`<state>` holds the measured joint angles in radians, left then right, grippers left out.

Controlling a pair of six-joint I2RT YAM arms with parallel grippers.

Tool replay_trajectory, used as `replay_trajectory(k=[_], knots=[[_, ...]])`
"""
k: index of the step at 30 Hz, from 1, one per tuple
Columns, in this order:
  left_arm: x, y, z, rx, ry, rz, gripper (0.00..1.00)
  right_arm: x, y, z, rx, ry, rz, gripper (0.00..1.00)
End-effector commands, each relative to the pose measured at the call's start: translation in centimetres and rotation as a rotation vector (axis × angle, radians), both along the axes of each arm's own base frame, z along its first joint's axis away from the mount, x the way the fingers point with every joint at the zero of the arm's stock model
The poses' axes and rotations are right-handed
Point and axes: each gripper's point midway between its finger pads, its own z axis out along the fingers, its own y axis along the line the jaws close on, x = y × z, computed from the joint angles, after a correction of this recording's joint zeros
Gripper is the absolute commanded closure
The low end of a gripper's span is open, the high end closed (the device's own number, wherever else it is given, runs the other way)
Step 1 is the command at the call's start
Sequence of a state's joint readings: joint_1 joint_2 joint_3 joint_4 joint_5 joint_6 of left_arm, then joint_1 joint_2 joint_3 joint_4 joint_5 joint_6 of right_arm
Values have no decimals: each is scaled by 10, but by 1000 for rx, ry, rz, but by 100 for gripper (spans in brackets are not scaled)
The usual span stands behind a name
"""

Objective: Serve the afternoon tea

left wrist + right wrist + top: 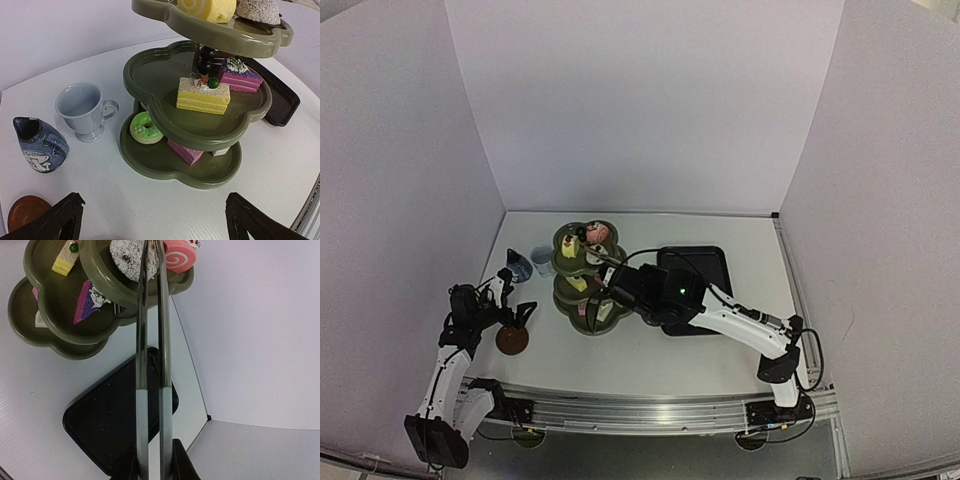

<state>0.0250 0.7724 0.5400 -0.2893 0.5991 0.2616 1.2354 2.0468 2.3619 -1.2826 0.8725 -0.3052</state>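
While the right gripper (pixel 154 465) clamps the metal tongs (pixel 164 340), we observe their blades nearly together, reaching over the top tier of the stand (pixel 55 305) beside a pink swirl roll (pixel 177 257). The left gripper (pixel 152 212) is spread wide, empty, near the white cup (pixel 82 107) and blue jug (pixel 39 145) beside the stand.

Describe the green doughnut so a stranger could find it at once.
Start at the dark green three-tier stand and drop to its bottom tier, on the side facing the white cup. The green doughnut lies there beside a pink slice, the only ring-shaped pastry.
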Motion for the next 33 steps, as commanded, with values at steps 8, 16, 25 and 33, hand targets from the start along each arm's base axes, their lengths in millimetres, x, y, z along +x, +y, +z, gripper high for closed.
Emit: replay_trajectory(k=[8,16,25,33], knots=[[-1,-1,10,4,-35,-8,0,12,-3,1,32,-21,-39,98],[-1,-1,11,10,-39,-8,1,9,-4,-7,96,51,-52,85],[0,-1,10,10,-34,-6,0,7,-10,9,147,36,-66,77],[0,0,8,15,-33,-7,1,3,-12,18,203,55,-67,75]])
